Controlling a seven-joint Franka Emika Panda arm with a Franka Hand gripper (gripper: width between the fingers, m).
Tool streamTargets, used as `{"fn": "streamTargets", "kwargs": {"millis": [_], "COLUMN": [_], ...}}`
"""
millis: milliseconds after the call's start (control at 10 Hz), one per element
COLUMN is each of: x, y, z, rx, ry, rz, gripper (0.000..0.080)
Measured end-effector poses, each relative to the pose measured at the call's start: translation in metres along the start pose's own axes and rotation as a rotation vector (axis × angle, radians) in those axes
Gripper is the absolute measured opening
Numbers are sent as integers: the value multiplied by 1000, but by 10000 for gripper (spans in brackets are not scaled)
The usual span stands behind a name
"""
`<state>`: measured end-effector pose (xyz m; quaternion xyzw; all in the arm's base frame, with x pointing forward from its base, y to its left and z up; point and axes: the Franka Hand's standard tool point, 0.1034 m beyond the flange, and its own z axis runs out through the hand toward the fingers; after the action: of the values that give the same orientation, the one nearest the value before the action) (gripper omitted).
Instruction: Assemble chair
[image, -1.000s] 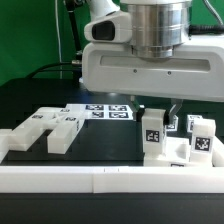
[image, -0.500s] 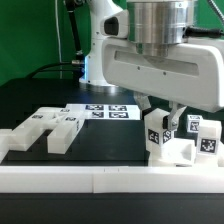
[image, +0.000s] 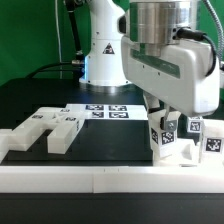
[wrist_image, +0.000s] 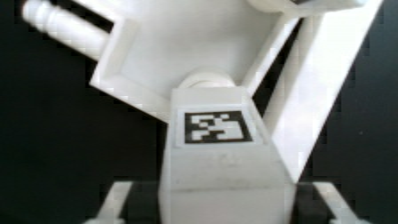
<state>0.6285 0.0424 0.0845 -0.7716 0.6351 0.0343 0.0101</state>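
My gripper (image: 167, 124) hangs at the exterior view's right, shut on a white tagged chair post (image: 158, 138) that stands upright just behind the border rail. In the wrist view the same post (wrist_image: 217, 128) fills the middle between my fingers (wrist_image: 119, 198), with its square tag facing the camera. A larger white chair piece (wrist_image: 169, 60) lies beyond it. Two more tagged posts (image: 192, 128) stand close beside the held one. A notched chair block (image: 45, 128) lies at the exterior view's left.
The long low white border rail (image: 100, 180) runs along the front. The marker board (image: 108, 111) lies flat on the black table behind the parts. The robot's base (image: 105, 55) stands at the back.
The wrist has turned and shifted toward the exterior view's right. The held post has turned with it. The jaws stayed shut.
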Motion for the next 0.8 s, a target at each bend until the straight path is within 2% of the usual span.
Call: {"fn": "streamTargets", "kwargs": {"millis": [600,800], "x": [-8,-10], "y": [-4,-6], "z": [1,1], "rx": [13,26], "ry": [-22,-46], "rz": [407,558], "gripper": [295,295]}}
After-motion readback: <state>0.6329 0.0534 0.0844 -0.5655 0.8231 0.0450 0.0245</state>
